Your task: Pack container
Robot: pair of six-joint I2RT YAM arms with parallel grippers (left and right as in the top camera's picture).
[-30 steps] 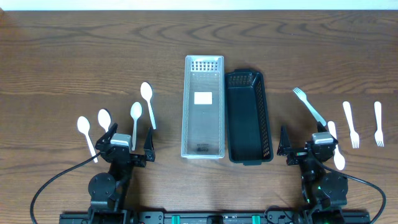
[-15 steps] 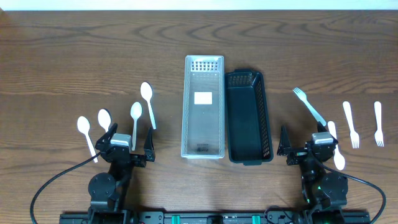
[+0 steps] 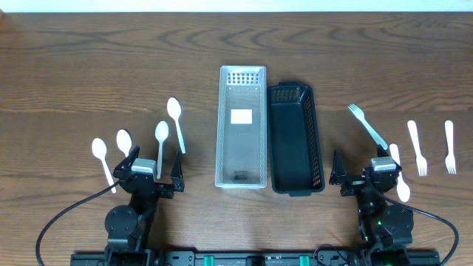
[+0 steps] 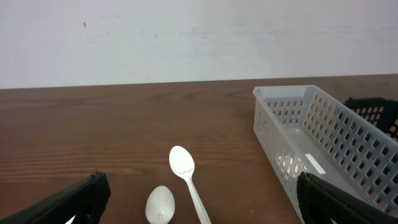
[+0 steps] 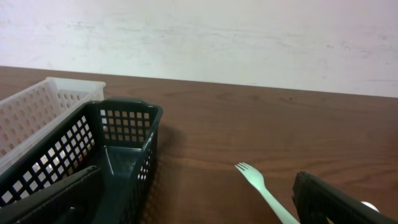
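overhead: the white basket [image 3: 242, 125] and the black basket [image 3: 295, 137] sit side by side in the middle of the table [image 3: 89, 59], touching or nearly so. both look empty, apart from a pale label showing in the white one. four white spoons lie on the left, and the closest spoon [image 3: 161, 144] is just ahead of my left hand [image 3: 155, 166]. forks lie on the right, with the slanted fork [image 3: 367, 125] ahead of my right hand [image 3: 362, 171]. i judge that nothing is packed yet.

left wrist: the fingers [image 4: 68, 202] of this hand stand wide apart with nothing between them. two spoons lie flat just ahead, and the white basket is off to the right.

right wrist: these fingers [image 5: 339, 199] are also spread and empty. the slanted fork [image 5: 264, 190] lies ahead on bare wood, and the black basket [image 5: 93, 162] is to the left.

handling, as i judge it: the cutlery looks like thin plastic, so it should be very light, a bit springy and slick. because it lies flat, a piece can skate away when touched. i would pinch across the narrow handle near its middle, coming in low. the baskets look light too, so a bump could shove them.
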